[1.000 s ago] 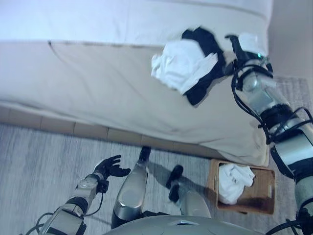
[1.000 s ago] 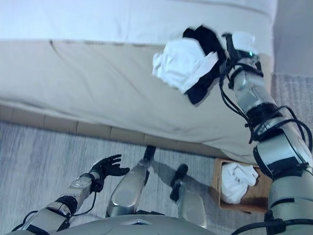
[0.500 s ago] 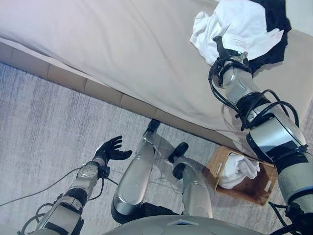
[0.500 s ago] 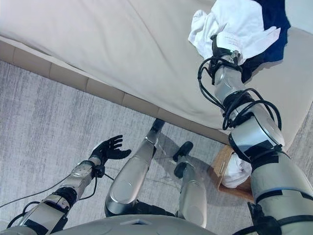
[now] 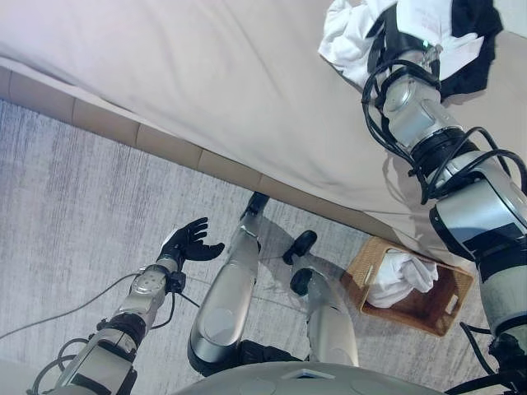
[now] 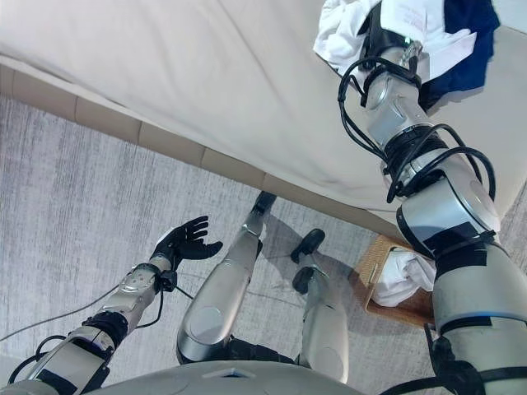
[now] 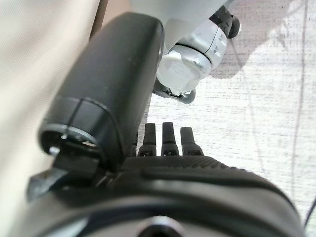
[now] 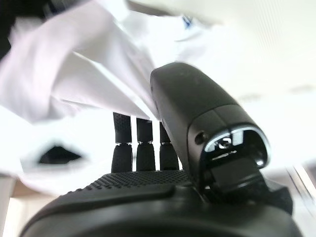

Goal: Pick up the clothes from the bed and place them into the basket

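Note:
A pile of clothes lies at the bed's (image 5: 206, 74) far right: a white garment (image 5: 346, 37) over a dark one (image 5: 478, 49). My right hand (image 5: 389, 23) rests on the pile. In the right wrist view its fingers (image 8: 138, 140) stretch out straight, with their tips against the white cloth (image 8: 74, 74), and the thumb stands beside them. The wicker basket (image 5: 449, 296) stands on the floor at the lower right and holds a white garment (image 5: 399, 276). My left hand (image 5: 188, 243) hangs open and empty over the floor; it also shows in the left wrist view (image 7: 173, 197).
The bed's beige cover hangs down over a tan base board (image 5: 107, 123) that runs across the view. A grey rug (image 5: 74, 214) covers the floor between the bed and me. The basket stands close to the bed's corner.
The camera has tilted down and to the left. My right hand has moved from beside the pile onto the white garment. The left hand has stayed open in place.

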Available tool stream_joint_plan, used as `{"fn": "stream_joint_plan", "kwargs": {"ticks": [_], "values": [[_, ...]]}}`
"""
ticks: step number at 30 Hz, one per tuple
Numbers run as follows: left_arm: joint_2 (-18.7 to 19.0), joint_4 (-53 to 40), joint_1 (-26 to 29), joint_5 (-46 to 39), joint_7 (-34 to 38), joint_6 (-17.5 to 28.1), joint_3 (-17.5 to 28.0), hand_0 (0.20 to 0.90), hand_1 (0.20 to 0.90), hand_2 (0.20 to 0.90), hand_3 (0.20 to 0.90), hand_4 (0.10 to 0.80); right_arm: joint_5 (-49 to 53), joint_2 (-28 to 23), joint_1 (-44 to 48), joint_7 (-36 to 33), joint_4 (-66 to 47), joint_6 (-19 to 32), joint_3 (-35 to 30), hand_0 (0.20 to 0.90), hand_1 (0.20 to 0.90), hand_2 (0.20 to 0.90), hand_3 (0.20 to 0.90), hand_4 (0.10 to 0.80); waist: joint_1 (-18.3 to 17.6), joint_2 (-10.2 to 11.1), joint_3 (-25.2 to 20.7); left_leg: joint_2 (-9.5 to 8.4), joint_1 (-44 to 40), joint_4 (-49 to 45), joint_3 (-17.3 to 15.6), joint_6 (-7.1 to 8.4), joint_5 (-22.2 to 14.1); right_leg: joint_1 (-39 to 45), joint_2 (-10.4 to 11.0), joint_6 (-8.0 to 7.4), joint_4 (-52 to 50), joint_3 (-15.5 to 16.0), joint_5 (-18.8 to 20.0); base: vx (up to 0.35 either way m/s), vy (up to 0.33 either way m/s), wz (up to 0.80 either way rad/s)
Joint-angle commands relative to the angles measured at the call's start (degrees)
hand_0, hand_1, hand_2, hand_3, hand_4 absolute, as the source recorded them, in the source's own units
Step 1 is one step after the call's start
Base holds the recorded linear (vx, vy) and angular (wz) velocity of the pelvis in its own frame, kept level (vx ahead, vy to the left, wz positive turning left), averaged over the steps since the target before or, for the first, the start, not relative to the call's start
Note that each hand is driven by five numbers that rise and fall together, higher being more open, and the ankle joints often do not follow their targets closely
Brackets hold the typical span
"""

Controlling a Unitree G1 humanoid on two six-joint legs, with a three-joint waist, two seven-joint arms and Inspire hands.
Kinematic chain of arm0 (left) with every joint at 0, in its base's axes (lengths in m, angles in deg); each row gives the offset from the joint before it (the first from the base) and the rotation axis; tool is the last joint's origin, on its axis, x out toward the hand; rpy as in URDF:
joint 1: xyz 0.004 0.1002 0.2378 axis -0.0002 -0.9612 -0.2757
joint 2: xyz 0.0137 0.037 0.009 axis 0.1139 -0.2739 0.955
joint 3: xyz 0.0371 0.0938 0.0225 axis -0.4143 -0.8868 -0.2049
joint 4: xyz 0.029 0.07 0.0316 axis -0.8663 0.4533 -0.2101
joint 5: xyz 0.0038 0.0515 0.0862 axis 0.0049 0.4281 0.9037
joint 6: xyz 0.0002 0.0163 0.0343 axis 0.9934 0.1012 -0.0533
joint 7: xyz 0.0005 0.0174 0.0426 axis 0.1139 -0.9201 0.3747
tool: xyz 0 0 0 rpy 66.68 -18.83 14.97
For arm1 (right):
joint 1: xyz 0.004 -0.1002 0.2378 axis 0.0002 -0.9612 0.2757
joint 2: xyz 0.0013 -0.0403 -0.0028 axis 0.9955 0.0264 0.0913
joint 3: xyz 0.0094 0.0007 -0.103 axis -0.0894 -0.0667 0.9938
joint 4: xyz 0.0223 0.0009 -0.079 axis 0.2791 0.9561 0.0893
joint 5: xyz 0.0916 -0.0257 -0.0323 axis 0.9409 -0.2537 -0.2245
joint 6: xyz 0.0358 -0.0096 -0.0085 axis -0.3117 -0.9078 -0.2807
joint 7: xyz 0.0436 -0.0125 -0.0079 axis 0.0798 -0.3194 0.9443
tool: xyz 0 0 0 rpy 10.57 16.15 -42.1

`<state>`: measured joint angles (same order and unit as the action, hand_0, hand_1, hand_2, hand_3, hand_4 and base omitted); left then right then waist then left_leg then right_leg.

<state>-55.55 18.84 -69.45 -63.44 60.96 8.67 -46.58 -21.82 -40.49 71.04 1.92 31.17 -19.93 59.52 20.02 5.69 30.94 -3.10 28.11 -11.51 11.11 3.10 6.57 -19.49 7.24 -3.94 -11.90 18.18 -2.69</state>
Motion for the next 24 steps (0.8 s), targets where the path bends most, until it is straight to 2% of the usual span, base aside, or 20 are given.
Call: {"fn": "stream_joint_plan", "kwargs": {"ticks": [1,6,10,14,17,20,24], "values": [[2.02,1.00,-5.62,2.62,0.04,-1.24,2.45,0.900,0.900,0.900,0.900,0.800,-0.40,-11.14,8.51,-11.70,-9.26,2.32,-2.87,0.300,0.300,0.300,0.200,0.100,-2.70,2.10,-1.67,-0.13,-7.37,-1.67,-4.04,-4.43,-8.57,6.37,-1.10,-0.54,3.09,-1.17,4.84,0.063,-0.113,-0.12],[2.09,4.88,-8.31,6.57,-0.68,-4.26,4.07,0.900,0.900,0.900,0.900,0.800,2.06,-18.94,2.68,-12.79,-17.67,3.42,-8.57,0.300,0.300,0.300,0.200,0.100,-6.68,3.85,-10.82,1.50,-18.10,6.36,-6.79,-4.23,-8.92,14.12,-2.19,-0.70,8.66,-4.52,4.94,0.096,-0.124,-0.26],[1.07,8.10,-9.14,10.30,-0.98,-6.02,4.52,0.900,0.900,0.900,0.900,0.800,3.44,-22.81,-0.13,-9.59,-20.13,4.18,-11.84,0.300,0.300,0.300,0.200,0.100,-10.11,3.30,-17.43,1.78,-23.46,9.63,-8.70,-4.32,-8.57,16.96,-2.92,-0.26,9.86,-6.83,4.60,0.067,-0.051,-0.35],[-0.12,10.31,-8.30,11.07,-0.93,-7.23,5.18,0.900,0.900,0.900,0.900,0.800,5.33,-25.94,-0.81,-5.72,-22.95,4.76,-13.81,0.300,0.300,0.300,0.200,0.100,-13.89,1.40,-23.90,1.99,-29.14,12.31,-10.90,-4.08,-8.36,20.02,-3.50,0.22,10.60,-9.68,4.10,0.071,-0.038,-0.43],[-0.02,8.56,-6.93,10.28,-1.25,-7.70,5.97,0.900,0.900,0.900,0.900,0.800,5.46,-27.07,-2.32,-4.46,-25.49,3.91,-15.32,0.300,0.300,0.300,0.200,0.100,-15.12,0.76,-25.65,2.04,-31.01,13.51,-11.67,-3.96,-8.18,21.05,-3.77,0.31,10.85,-10.69,4.04,0.018,-0.051,-0.35],[0.57,2.27,-2.59,6.75,-2.76,-7.26,7.01,0.900,0.900,0.900,0.900,0.800,5.81,-29.18,-7.27,-3.52,-31.04,3.98,-19.58,0.300,0.300,0.300,0.200,0.100,-18.24,-0.93,-28.13,2.20,-33.27,14.91,-13.52,-3.60,-8.08,22.32,-4.08,0.62,11.76,-12.36,3.70,-0.037,-0.066,-0.32],[0.52,-5.34,0.26,3.63,-3.19,-5.46,6.11,0.900,0.900,0.900,0.900,0.800,6.33,-29.74,-13.71,-3.23,-36.18,3.86,-25.42,0.300,0.300,0.300,0.200,0.100,-20.25,-1.72,-28.97,2.36,-34.33,15.00,-14.79,-3.54,-8.59,22.92,-4.51,0.88,12.44,-13.68,3.77,-0.053,-0.073,-0.27]]}}
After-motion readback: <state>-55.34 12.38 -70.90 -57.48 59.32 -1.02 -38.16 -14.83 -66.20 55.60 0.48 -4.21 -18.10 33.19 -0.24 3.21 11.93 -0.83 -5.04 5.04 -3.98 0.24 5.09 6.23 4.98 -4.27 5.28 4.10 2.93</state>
